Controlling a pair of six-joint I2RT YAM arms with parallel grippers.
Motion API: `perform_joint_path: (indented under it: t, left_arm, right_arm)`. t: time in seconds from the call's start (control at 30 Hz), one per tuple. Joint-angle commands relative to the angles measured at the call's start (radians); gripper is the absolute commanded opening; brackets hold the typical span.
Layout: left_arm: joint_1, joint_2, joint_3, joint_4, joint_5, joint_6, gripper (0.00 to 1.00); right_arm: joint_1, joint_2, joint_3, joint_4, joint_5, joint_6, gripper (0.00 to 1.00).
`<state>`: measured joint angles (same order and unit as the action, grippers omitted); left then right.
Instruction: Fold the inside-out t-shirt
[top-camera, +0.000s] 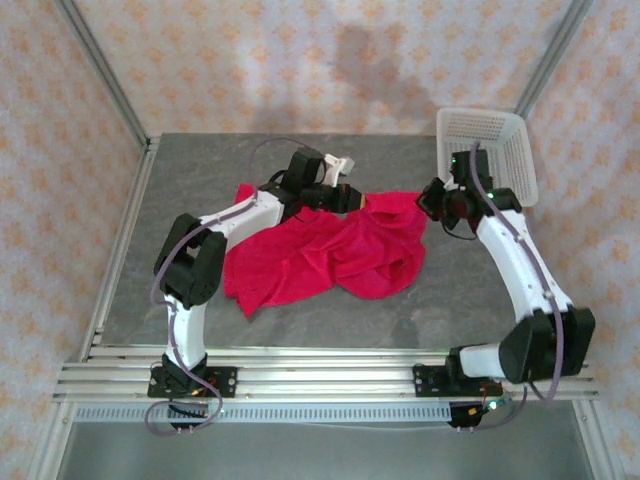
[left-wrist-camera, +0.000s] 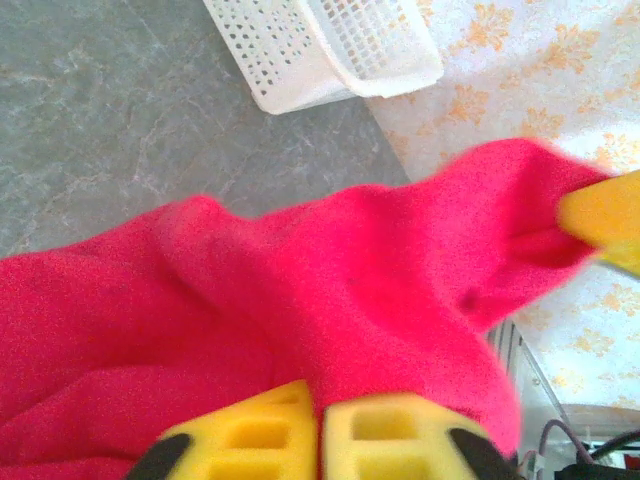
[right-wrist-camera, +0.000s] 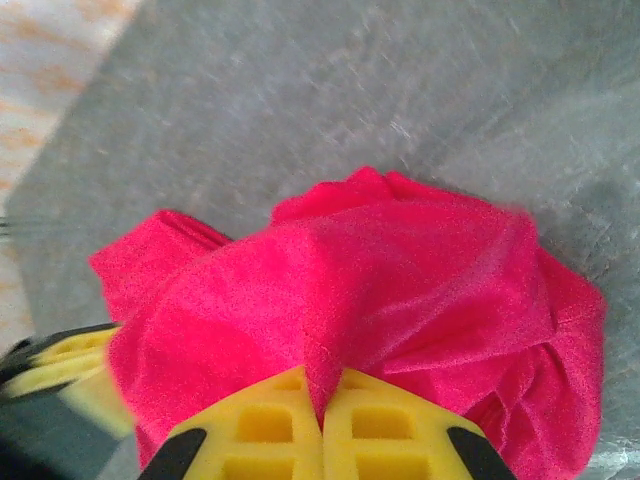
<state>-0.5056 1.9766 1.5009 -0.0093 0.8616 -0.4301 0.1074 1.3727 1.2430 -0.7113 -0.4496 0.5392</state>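
The shirt (top-camera: 330, 250) lies bunched at the middle of the table (top-camera: 465, 295), long axis running left to right. Both hands are closed, pinching its far edge: left hand (top-camera: 348, 197) near the middle, right hand (top-camera: 429, 200) at the right corner.

No writing, label, brand, number or sign can be read. The red inside-out t-shirt (top-camera: 320, 255) is seen as plain cloth, the white mesh basket (top-camera: 490, 150) is unmarked, and the wall covering (top-camera: 250, 60) is printed with a repeated orange floral motif, not lettering.
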Motion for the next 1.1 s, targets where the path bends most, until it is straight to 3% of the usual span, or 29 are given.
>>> perform_joint_path:
  t: [0.0,0.03,0.1,0.13,0.27,0.37,0.47,0.53,0.6,0.83,1.07]
  left_arm:
    - [0.014,-0.139,0.017,-0.132,-0.163,0.038,0.34]
    - [0.021,-0.191,-0.002,-0.193,-0.242,0.070,0.47]
    - [0.034,-0.284,-0.029,-0.325,-0.377,0.138,0.86]
    - [0.038,-0.329,-0.043,-0.403,-0.458,0.164,1.00]
    - [0.088,-0.450,-0.135,-0.659,-0.680,0.092,1.00]
    - [0.129,-0.532,-0.316,-0.649,-0.786,0.035,1.00]
    - [0.199,-0.552,-0.447,-0.573,-0.706,-0.004,0.97]
    - [0.226,-0.541,-0.479,-0.560,-0.683,-0.011,0.75]
    - [0.251,-0.527,-0.493,-0.554,-0.696,-0.017,0.61]
    - [0.329,-0.418,-0.483,-0.554,-0.769,-0.020,0.53]
    - [0.344,-0.300,-0.461,-0.518,-0.752,-0.013,0.42]
  right_arm:
    - [-0.020,0.011,0.003,0.040,0.009,0.012,0.00]
    - [-0.036,0.002,0.008,0.037,0.037,0.012,0.00]
    - [-0.071,-0.025,0.011,0.036,0.072,0.009,0.00]
    - [-0.086,-0.041,0.014,0.033,0.093,0.008,0.00]
    - [-0.133,-0.081,0.032,0.025,0.167,-0.004,0.00]
    - [-0.151,-0.078,0.045,0.028,0.179,-0.005,0.00]
    - [-0.153,-0.063,0.047,0.037,0.137,0.003,0.00]
    - [-0.153,-0.059,0.040,0.041,0.114,0.007,0.00]
    - [-0.153,-0.065,0.033,0.042,0.109,0.007,0.00]
    - [-0.153,-0.079,0.009,0.058,0.078,0.013,0.00]
    - [-0.152,-0.075,0.013,0.059,0.054,0.015,0.00]
